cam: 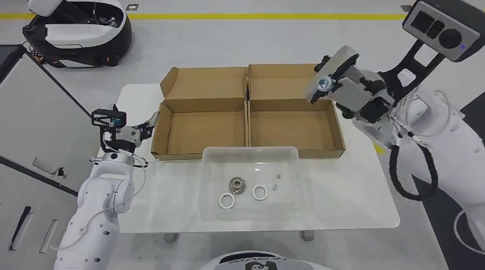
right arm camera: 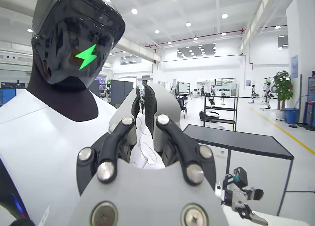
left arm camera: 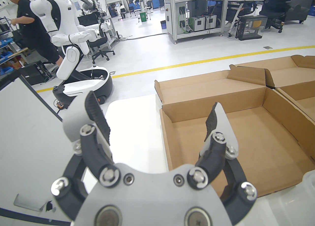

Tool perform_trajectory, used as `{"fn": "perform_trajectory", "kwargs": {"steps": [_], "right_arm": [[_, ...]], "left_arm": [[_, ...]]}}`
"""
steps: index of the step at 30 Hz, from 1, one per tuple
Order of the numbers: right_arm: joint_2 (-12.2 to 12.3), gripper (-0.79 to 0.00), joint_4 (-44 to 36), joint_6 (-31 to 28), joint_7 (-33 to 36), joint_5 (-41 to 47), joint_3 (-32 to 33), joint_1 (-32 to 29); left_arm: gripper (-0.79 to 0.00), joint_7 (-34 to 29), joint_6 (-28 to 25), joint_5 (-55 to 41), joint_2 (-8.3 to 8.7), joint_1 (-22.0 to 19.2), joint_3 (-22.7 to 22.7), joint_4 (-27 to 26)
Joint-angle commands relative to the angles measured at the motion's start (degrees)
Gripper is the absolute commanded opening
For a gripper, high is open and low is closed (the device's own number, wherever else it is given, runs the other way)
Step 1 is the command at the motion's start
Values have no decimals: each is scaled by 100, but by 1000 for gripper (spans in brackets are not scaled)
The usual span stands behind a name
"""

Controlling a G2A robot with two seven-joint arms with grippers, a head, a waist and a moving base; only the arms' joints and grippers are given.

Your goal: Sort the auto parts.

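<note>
One metal part [right arm camera: 140, 97] is being clenched by the right gripper [cam: 324, 84] over the two-o'clock box [cam: 292, 130], presumably for depositing; the left gripper [left arm camera: 153, 100] is hanging released.

There are two open cardboard boxes [cam: 201, 130] [cam: 292, 127] and one clear plastic bin [cam: 250, 151]. In the bin lie two white rings [cam: 226, 201] [cam: 259, 193], one metal hub [cam: 238, 186] and two tiny metal pieces [cam: 275, 187] [cam: 279, 176]. There is one threaded metal part [right arm camera: 140, 95].

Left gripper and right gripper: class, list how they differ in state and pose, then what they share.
The left gripper is open and empty; the right gripper is shut on a small metal part. The left gripper sits low beside the left cardboard box; the right gripper is raised near the right cardboard box. Both have black ribbed pads.
</note>
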Motion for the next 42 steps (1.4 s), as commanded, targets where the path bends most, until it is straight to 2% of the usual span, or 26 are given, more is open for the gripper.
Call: {"fn": "perform_trajectory", "kwargs": {"steps": [1,3,14,18,25,32,38,42], "right_arm": [[-133,-785,54,0,606,495,168,-104],[-220,-785,119,0,1107,763,259,-170],[-220,-785,119,0,1107,763,259,-170],[-258,-785,-38,122,979,822,296,-354],[-427,-785,-284,0,874,1441,364,-530],[-646,-785,-307,0,1093,1922,538,-733],[-764,-785,1,16,1364,1750,703,-831],[-810,-785,66,258,1482,1483,776,-842]], "left_arm": [[0,0,0,0,0,0,0,0],[0,0,0,0,0,0,0,0],[0,0,0,0,0,0,0,0],[0,0,0,0,0,0,0,0],[0,0,0,0,0,0,0,0],[0,0,0,0,0,0,0,0],[0,0,0,0,0,0,0,0],[0,0,0,0,0,0,0,0]]}}
